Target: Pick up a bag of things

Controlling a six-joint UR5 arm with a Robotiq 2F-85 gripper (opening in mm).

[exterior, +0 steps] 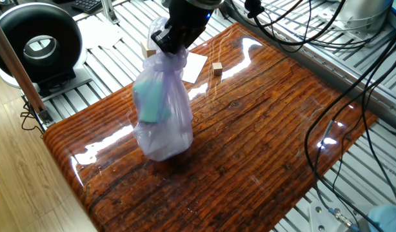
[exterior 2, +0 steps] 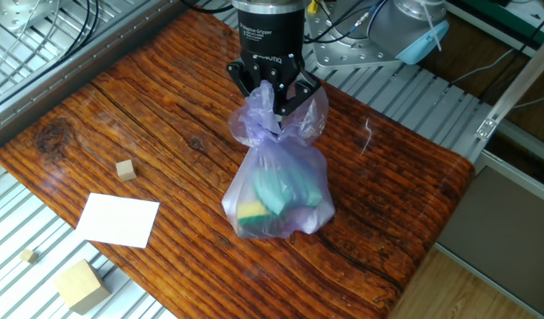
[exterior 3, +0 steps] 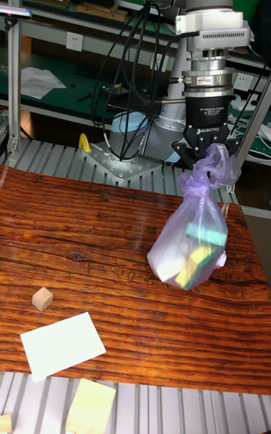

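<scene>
The bag of things (exterior: 161, 113) (exterior 2: 276, 189) (exterior 3: 192, 242) is a thin pale-lilac plastic bag with teal, yellow and white items showing through. It hangs stretched from its twisted top, its bottom close to the wooden table (exterior 2: 148, 115); whether it still touches the wood I cannot tell. My gripper (exterior: 170, 44) (exterior 2: 270, 96) (exterior 3: 203, 164) points down and is shut on the bag's bunched neck, directly above the bag.
A flat white paper sheet (exterior 2: 118, 220) (exterior 3: 63, 345) and a small wooden cube (exterior 2: 125, 170) (exterior 3: 42, 298) lie on the table away from the bag. A larger pale block (exterior 2: 81, 285) sits on the slatted frame. A round black device (exterior: 35, 42) and cables (exterior: 327, 96) flank the table.
</scene>
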